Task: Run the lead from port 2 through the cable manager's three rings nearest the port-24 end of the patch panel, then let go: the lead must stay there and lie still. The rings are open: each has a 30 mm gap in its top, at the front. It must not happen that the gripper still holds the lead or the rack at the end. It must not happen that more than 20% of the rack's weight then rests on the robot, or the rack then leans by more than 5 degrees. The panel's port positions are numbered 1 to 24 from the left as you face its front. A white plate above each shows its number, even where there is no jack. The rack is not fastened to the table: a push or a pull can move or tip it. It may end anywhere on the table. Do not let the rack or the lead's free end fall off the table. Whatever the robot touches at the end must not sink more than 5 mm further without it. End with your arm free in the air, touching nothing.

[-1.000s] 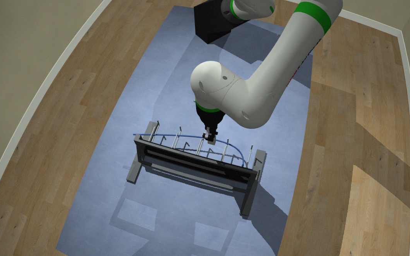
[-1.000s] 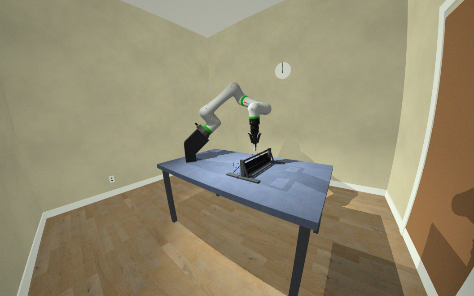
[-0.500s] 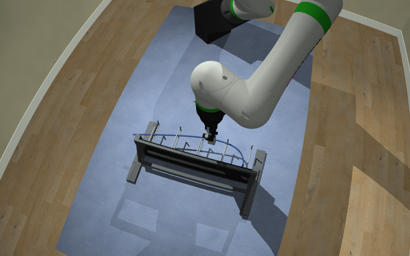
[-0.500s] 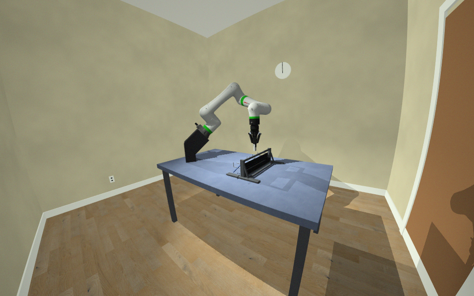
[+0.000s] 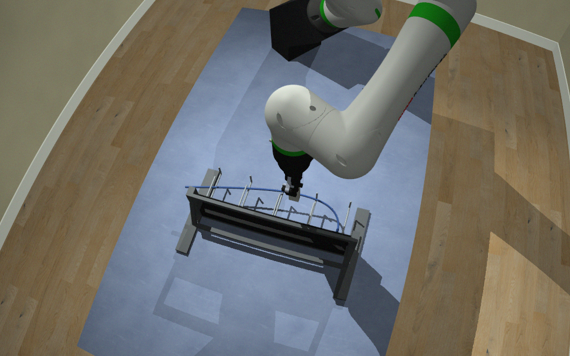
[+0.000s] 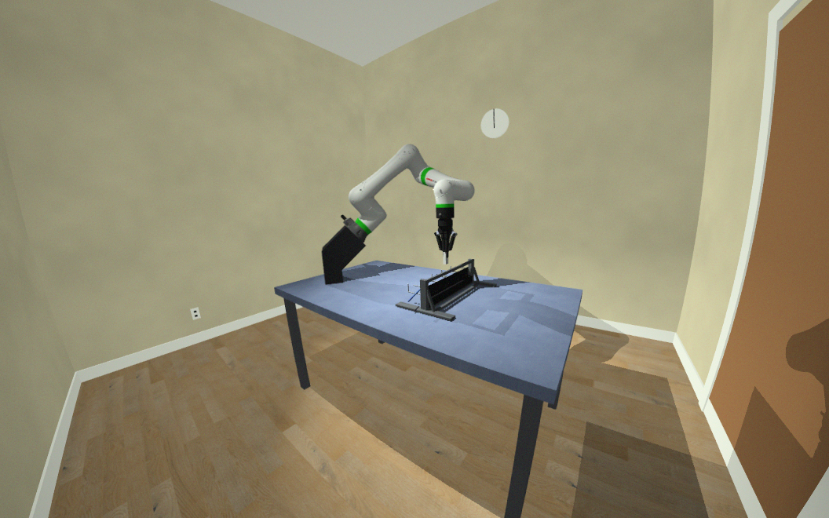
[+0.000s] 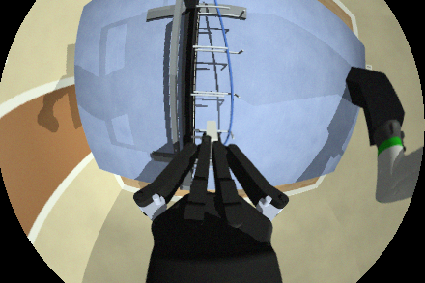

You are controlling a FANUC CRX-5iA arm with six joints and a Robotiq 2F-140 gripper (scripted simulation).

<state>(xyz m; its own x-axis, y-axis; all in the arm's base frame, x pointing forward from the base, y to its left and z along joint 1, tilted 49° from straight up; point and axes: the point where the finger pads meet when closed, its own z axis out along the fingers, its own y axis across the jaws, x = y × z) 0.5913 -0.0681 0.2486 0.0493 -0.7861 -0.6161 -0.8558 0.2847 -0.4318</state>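
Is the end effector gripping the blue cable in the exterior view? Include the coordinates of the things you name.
No, the closed end effector [image 5: 293,197] [image 6: 445,260] [image 7: 211,127] hangs above the rack [image 5: 273,217] [image 6: 424,294] [image 7: 176,61].

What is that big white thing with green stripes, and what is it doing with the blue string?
That is a robot arm. One picture looks down from above, one looks across the room, and one looks from the robot's wrist past its black fingers.

On the blue table stands a dark rack, with thin rings sticking out of one side. The blue string is a cable, called a lead. It curves out from the rack and passes along the rings.

The fingers are closed up in the air, but they hold nothing.
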